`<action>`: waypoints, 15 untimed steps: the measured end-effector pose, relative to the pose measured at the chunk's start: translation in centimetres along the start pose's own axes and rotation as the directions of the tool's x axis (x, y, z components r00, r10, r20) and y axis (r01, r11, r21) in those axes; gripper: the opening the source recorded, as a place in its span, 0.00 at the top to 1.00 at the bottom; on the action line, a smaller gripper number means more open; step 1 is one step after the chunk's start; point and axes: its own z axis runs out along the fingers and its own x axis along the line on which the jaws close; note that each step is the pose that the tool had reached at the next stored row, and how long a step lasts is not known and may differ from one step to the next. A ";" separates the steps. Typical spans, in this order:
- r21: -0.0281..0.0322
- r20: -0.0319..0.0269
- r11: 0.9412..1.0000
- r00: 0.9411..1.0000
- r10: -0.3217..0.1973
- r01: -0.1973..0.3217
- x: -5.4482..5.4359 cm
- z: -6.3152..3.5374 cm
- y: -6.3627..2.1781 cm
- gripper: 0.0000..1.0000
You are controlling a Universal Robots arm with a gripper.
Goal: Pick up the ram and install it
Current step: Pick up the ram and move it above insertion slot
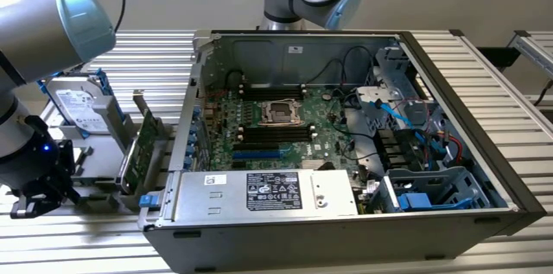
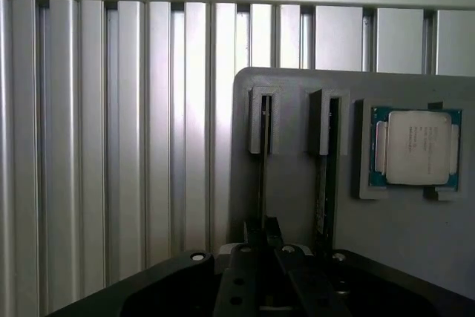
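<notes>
Slatted table (image 2: 111, 146), grey holder (image 2: 297, 206). Gripper (image 2: 263, 234) pinched on ram (image 2: 263, 161) edge in slot (image 2: 254, 120). Best: centred grip, straight pull along slot, no tilt, clear of neighbouring stick (image 2: 321, 183).

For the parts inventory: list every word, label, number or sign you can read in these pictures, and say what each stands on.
No text here can be read.
Black-and-white label on the silver power supply box: too small to read.
White sticker on the grey case's back wall: too small.
Label on the silver hard drive: blurred.
Print on the square silver-lidded processor: too small.
</notes>
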 end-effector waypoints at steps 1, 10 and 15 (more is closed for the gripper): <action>0.000 0.000 1.000 1.000 0.000 0.000 0.0 0.01 0.00 0.87; 0.000 0.000 1.000 1.000 0.000 0.000 0.0 -0.44 0.02 0.87; 0.000 0.000 1.000 1.000 0.000 0.000 -0.1 -2.58 0.13 0.87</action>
